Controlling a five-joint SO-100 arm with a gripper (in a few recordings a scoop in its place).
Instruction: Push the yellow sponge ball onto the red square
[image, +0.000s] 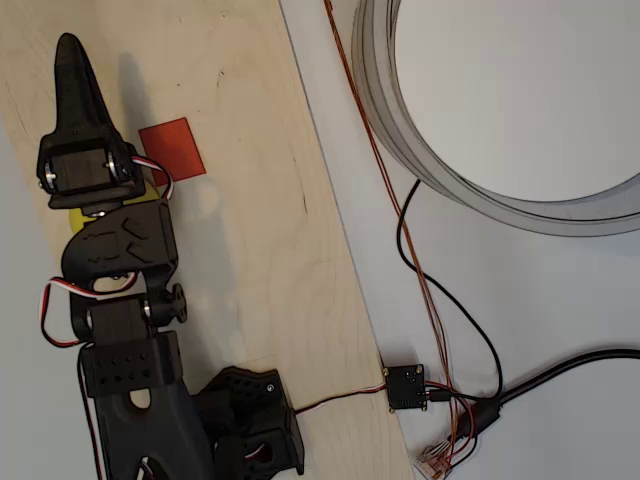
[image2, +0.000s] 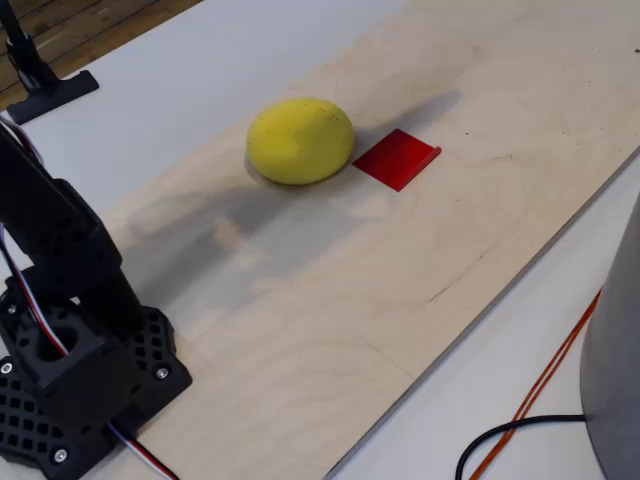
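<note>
We are looking down on a pale plywood board (image: 260, 250) lying across a white table (image: 500, 300). The black arm (image: 120, 300) is reaching up the board from its base (image: 245, 420) at the bottom edge of the overhead view, and it is covering most of the yellow sponge ball (image: 85, 213) — only thin slivers of yellow are peeking out beside the wrist. The gripper (image: 75, 75) is pointing toward the top of that picture, its dark fingers appearing as one tapered shape; we cannot tell whether the jaws are parted or closed, and nothing is showing between them.

In the fixed view the yellow sponge ball (image2: 300, 140) is sitting on the board, slightly flattened, just beside the red square (image2: 396, 158). The ball is lying to the left of the patch and looks to be touching or nearly touching its near corner — we are not seeing it resting on the patch. The red square (image: 172, 150) is lying flat and tilted, just right of the gripper's motor housing in the overhead view.

Off the board, a large white-grey ring (image: 470, 170) is standing at the upper right, with orange and black wires (image: 420, 270) running down to a small black connector board (image: 406, 386).
</note>
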